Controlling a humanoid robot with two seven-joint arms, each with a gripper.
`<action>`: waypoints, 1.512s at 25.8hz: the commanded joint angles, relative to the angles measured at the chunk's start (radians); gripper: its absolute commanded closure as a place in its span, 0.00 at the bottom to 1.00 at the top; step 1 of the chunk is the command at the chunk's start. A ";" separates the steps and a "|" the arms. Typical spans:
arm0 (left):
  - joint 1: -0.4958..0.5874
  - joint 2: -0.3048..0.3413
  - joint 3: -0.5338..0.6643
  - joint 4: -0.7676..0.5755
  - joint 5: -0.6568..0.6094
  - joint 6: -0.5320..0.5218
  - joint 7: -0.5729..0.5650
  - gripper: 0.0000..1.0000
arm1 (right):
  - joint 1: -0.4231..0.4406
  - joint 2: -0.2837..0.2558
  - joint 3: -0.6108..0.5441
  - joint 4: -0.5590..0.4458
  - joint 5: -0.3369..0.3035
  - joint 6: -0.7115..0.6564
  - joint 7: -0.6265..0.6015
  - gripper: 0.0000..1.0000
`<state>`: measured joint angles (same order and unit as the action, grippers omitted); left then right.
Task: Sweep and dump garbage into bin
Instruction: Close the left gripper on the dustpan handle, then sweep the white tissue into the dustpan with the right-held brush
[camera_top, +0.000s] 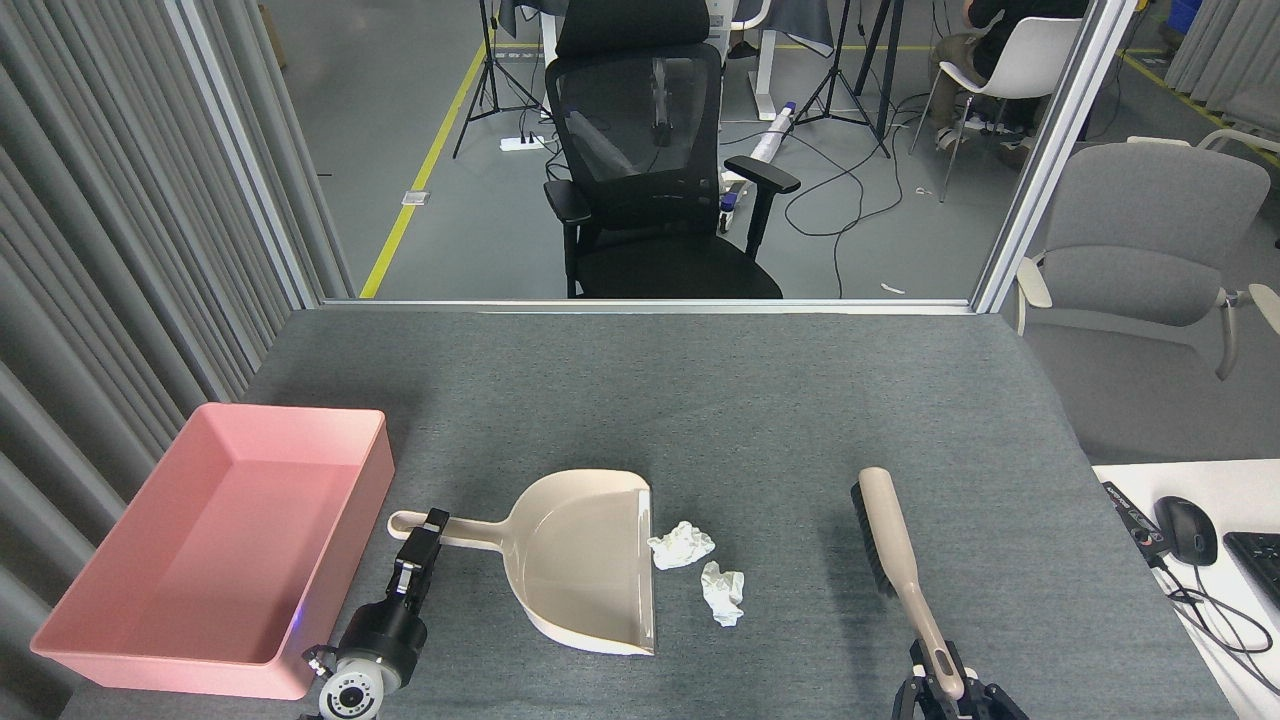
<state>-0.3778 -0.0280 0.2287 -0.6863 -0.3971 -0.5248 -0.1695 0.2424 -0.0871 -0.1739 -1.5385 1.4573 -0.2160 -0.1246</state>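
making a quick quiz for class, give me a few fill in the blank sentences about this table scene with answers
1. The two tissue wads lie on the table just outside the open mouth of the ____.
2. The bin is coloured ____.
3. The right gripper is at the handle of the ____.
4. The left gripper is at the dustpan's ____.

Answers: dustpan; pink; brush; handle

Right gripper (948, 690) cut off by the bottom edge around the beige long-handled brush (893, 555); its fingers closed on the handle.
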 joint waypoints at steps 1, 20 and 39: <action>-0.010 0.000 0.000 0.013 -0.002 0.000 -0.001 0.53 | 0.000 0.001 0.001 0.000 0.000 0.000 -0.003 0.90; -0.015 -0.009 0.001 0.004 -0.002 -0.066 -0.005 1.00 | 0.017 0.035 0.044 0.001 0.002 0.000 -0.003 0.90; -0.001 0.014 0.001 -0.030 -0.167 -0.093 0.008 1.00 | 0.025 0.084 0.291 0.017 0.003 0.079 -0.003 0.90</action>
<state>-0.3851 -0.0215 0.2307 -0.7153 -0.5362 -0.6168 -0.1603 0.2666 -0.0041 0.0886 -1.5268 1.4621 -0.1458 -0.1264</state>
